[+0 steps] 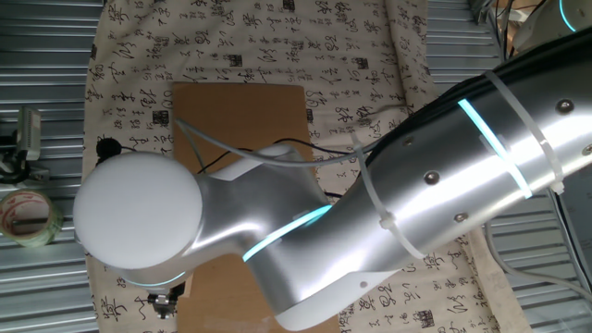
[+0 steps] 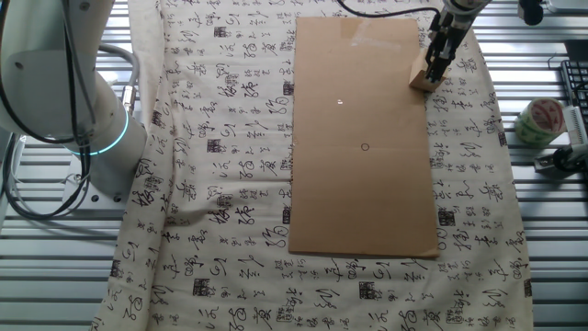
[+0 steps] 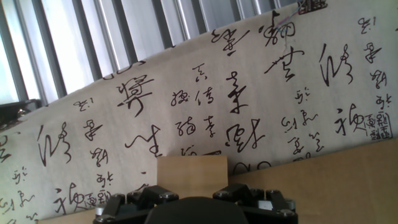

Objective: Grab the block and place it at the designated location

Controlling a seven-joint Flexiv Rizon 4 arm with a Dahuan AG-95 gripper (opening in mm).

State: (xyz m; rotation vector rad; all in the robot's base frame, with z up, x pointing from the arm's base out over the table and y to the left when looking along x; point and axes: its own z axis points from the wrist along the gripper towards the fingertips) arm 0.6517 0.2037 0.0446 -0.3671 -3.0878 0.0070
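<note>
The block (image 2: 423, 81) is a pale tan wooden cube at the far right corner of the brown cardboard sheet (image 2: 363, 184). My gripper (image 2: 439, 66) comes down onto it from above, fingers on either side. In the hand view the block (image 3: 191, 169) fills the gap between my two dark fingers (image 3: 134, 202), which sit tight against its sides, so the gripper (image 3: 193, 199) is shut on it. The block is at or just above the cardboard. The designated location is a tiny black ring (image 2: 365, 147) near the middle of the sheet, well away from the block. In the first fixed view the arm hides the block and the ring.
A calligraphy-print cloth (image 2: 230, 184) covers the metal table under the cardboard. A tape roll (image 2: 540, 119) stands off the cloth on the right, also seen in the first fixed view (image 1: 26, 217). The arm's base (image 2: 83, 110) stands at the left. Cables (image 1: 231, 148) run over the sheet.
</note>
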